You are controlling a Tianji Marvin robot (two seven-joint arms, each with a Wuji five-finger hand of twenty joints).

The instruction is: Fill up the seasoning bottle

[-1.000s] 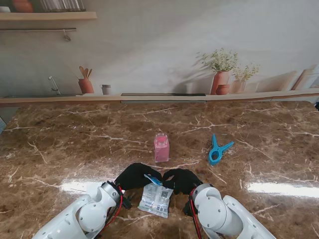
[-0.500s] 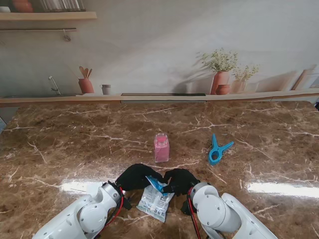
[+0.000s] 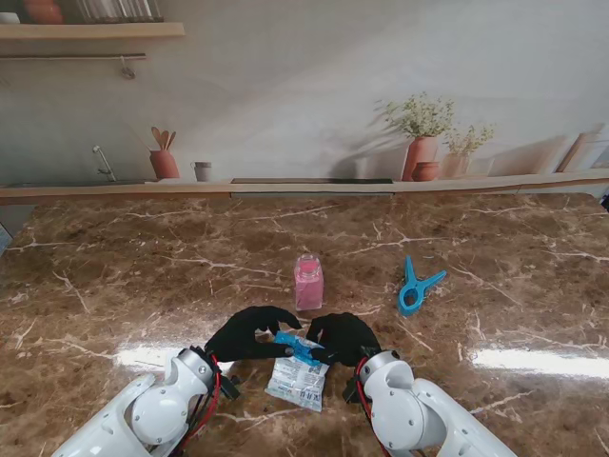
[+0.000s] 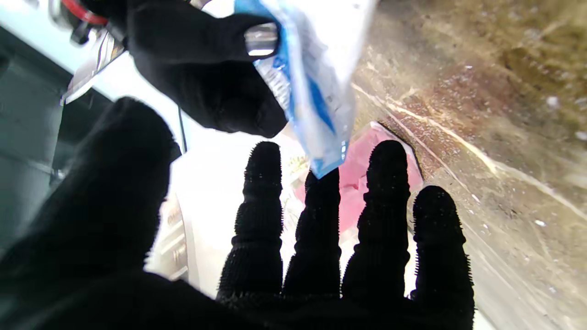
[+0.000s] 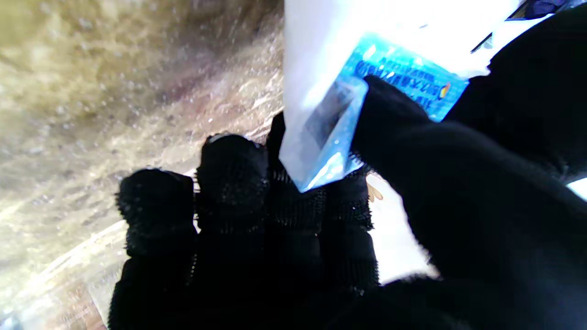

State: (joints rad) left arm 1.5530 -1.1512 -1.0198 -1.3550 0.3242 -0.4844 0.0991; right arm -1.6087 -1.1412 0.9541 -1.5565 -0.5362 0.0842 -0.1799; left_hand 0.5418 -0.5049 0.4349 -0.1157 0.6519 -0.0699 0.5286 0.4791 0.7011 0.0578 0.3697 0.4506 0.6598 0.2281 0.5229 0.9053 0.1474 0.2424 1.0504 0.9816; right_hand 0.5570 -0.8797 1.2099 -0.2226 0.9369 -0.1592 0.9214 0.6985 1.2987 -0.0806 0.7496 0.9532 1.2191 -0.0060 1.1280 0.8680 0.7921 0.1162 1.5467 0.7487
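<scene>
Low in the frame's centre, the right hand [image 3: 341,338] pinches the packet [image 3: 297,379] by its blue top; the left hand [image 3: 245,333] hangs beside it, fingers spread. The pink bottle [image 3: 308,282] stands at mid-frame, a blue clip [image 3: 416,286] to its right.

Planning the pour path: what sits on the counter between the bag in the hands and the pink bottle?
Nothing: in the stand view only the black hands and bare marble separate the seasoning bag from the pink bottle. The blue clip lies off to the right.
</scene>
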